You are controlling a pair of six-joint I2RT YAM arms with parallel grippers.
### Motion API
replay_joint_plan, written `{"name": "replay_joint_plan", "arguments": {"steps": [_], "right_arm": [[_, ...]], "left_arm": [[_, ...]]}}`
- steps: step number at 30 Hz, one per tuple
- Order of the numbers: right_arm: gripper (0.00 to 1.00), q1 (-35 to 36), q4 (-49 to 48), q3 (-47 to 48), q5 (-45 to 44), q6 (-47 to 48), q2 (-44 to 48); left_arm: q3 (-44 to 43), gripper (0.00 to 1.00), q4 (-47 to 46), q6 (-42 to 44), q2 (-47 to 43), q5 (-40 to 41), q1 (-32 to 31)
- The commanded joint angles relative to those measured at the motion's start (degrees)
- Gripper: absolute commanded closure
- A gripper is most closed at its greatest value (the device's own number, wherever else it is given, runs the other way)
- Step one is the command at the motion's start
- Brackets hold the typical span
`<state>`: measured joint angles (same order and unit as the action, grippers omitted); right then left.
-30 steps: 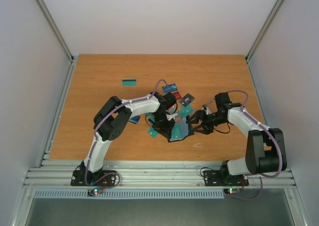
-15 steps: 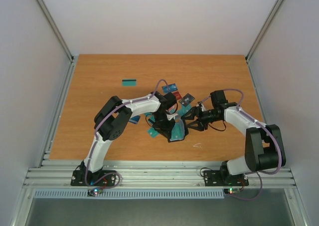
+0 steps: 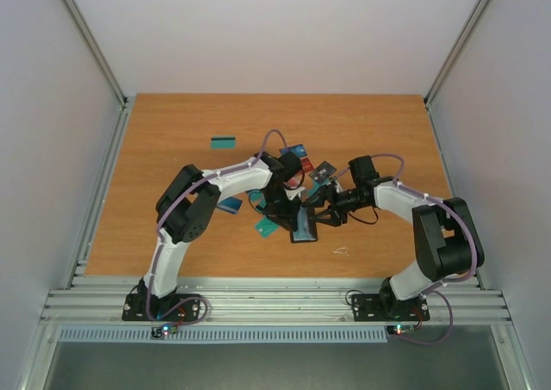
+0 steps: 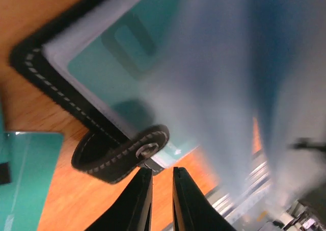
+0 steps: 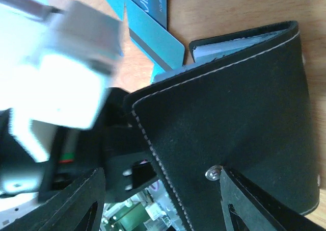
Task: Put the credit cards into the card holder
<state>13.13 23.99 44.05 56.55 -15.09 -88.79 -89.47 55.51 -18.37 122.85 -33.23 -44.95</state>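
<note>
Both arms are in tight over the middle of the desk (image 3: 172, 123), and the card holder (image 5: 229, 103) sits squeezed between them. It's a black case with pale stitching all round its rim and a small metal rivet (image 5: 214, 174) right by one of the right pincer's fingertips. That right pincer (image 5: 162, 171) is spread wide, with the holder's black outer cover filling the space just ahead of its fingers. Whether it touches the cover is hard to tell. Over to the left pincer (image 4: 159, 172): its fingers are pressed almost together, just a thin slit between them, with nothing in it, close by the holder's stitched snap strap (image 4: 122, 152). Beyond those tips the holder's inside shows teal-grey under blurred clear sleeves. Off to one side of the left pincer a teal card (image 4: 25, 175) lies flat on the wood. Past the holder from the right pincer, a striped teal card (image 5: 153, 40) lies against a dark blue card (image 5: 147, 4) with white lettering. From above, a lone teal card (image 3: 224, 142) lies well apart, out beyond the left pincer.
</note>
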Motion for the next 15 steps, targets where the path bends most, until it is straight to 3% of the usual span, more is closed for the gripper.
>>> {"name": "replay_joint_plan", "arguments": {"steps": [1,15], "right_arm": [[0.37,1.66,-2.49,1.73,-0.65,-1.62,-2.28],[0.4,2.08,-2.56,4.29,-2.78,-2.31,-5.6]], "left_arm": [[-0.98,0.86,-2.42,-2.22,-5.65,0.7,1.37],[1.01,0.81,-2.25,1.23,-6.57,7.76,1.49]]}}
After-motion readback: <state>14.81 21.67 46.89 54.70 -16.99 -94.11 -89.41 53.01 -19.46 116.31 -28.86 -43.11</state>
